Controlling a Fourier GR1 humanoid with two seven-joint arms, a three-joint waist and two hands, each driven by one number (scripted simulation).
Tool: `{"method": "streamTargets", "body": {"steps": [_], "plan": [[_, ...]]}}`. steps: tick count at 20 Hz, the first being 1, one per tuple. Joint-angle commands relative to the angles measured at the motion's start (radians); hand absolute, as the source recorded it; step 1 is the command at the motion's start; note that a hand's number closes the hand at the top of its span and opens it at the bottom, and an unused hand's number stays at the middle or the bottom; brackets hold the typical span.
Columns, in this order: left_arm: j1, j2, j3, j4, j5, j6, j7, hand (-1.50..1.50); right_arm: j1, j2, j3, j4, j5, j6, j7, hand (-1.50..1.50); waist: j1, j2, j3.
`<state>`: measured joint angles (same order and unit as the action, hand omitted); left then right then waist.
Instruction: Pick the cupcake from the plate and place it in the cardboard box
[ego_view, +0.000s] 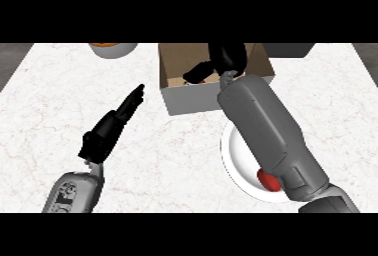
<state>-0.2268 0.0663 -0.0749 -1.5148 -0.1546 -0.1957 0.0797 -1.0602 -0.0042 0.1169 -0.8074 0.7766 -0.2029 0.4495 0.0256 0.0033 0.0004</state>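
My right hand (224, 57) sits down inside the cardboard box (188, 100), whether grasping I cannot tell, the cupcake hidden from me; my left hand (111, 131), released, hovers leftward over the worktop (170, 165).

The plate (235, 160) lies just before the cardboard box (192, 100).

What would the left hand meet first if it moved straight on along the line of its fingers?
Probably the cardboard box, at its left wall near the far end. The left hand points there over bare counter. Height is unclear, so it might pass above.
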Motion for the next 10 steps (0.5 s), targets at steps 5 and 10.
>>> {"method": "streamTargets", "body": {"steps": [5,10], "plan": [[-0.006,-0.027,-0.025,-0.047,-0.012,0.016,0.052,0.0,0.092,0.004,-0.086,-0.051,-0.222,-0.267,-0.218,-1.5,0.001,0.001,0.001],[0.014,-0.004,0.008,0.007,-0.01,0.015,-0.013,0.0,0.132,-0.013,-0.263,-0.175,-0.407,-0.226,-0.352,-1.5,-0.033,-0.002,0.001]]}}
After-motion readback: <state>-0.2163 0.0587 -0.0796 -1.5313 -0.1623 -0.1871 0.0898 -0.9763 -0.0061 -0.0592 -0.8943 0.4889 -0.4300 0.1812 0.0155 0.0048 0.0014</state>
